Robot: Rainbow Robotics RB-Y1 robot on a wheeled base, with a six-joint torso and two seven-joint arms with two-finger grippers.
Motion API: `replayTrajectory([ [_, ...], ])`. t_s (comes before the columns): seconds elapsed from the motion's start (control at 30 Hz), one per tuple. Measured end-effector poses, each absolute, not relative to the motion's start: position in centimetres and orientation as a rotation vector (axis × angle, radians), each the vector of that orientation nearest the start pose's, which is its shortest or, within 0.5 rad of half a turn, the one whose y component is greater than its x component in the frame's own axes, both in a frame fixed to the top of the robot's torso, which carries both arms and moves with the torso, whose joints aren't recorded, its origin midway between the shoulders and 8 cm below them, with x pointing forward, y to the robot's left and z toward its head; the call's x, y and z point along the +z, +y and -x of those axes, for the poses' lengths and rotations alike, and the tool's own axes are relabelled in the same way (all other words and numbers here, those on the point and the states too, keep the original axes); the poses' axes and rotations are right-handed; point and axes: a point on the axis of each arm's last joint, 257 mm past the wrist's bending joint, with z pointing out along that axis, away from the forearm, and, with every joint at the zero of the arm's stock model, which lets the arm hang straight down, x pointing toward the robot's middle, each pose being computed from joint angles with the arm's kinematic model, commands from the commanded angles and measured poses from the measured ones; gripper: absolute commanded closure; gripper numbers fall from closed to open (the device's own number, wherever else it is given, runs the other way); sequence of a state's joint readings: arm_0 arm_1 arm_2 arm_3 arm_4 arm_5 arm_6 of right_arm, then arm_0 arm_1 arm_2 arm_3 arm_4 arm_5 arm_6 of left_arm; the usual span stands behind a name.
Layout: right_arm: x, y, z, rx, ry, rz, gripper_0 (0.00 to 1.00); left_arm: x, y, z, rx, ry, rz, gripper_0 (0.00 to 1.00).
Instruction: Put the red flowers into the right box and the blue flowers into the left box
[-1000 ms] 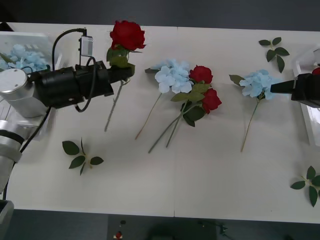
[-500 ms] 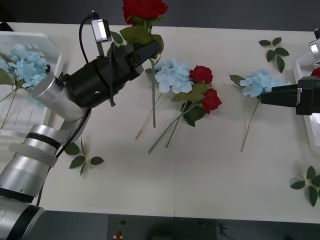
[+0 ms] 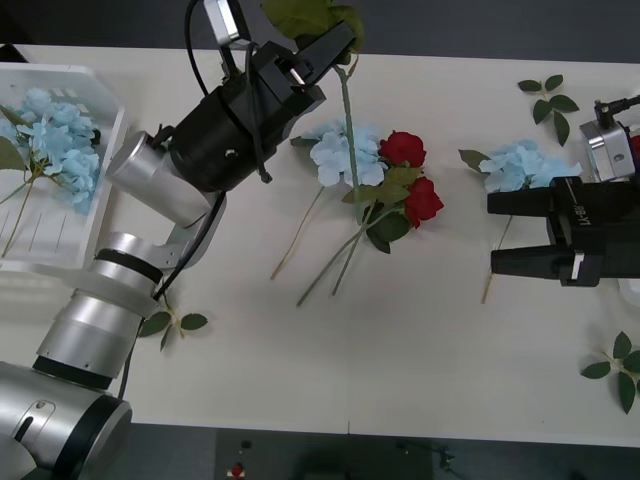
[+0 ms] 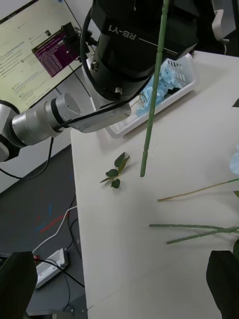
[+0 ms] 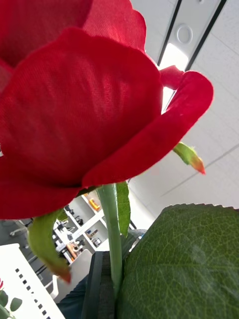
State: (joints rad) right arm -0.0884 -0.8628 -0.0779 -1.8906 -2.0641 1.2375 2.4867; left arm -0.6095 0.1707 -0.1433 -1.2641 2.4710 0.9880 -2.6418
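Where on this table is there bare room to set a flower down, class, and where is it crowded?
Bare: the near strip of the table, between the leaf sprig and the corner sprig. Crowded: the far centre, where the blue flowers and red flowers overlap, stems trailing nearward.

You see one red rose [image 5: 74,99] lifted off the desk, stem [image 3: 349,140] hanging; two red roses [image 3: 412,175] mid-desk; blue hydrangeas [image 3: 55,140] in the left box [image 3: 60,262].
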Motion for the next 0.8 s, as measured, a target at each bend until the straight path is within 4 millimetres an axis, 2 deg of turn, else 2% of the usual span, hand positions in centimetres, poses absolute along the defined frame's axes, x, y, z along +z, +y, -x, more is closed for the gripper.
replayTrajectory([
  [0.3, -10.4, -12.8, -37.0, 0.994, 1.549, 1.046, 0.0, 3.2, -6.4, -46.5, -1.828, 1.102, -0.404, 1.0],
  [0.57, -12.5, -10.5, -38.7, 0.95, 1.568, 0.992, 0.0, 2.5, -7.3, -46.7, -1.823, 1.132, -0.387, 1.0],
  [0.8, -14.7, -8.6, -39.5, 0.995, 1.608, 0.961, 0.0, 2.2, -7.6, -46.8, -1.82, 1.145, -0.38, 1.0],
])
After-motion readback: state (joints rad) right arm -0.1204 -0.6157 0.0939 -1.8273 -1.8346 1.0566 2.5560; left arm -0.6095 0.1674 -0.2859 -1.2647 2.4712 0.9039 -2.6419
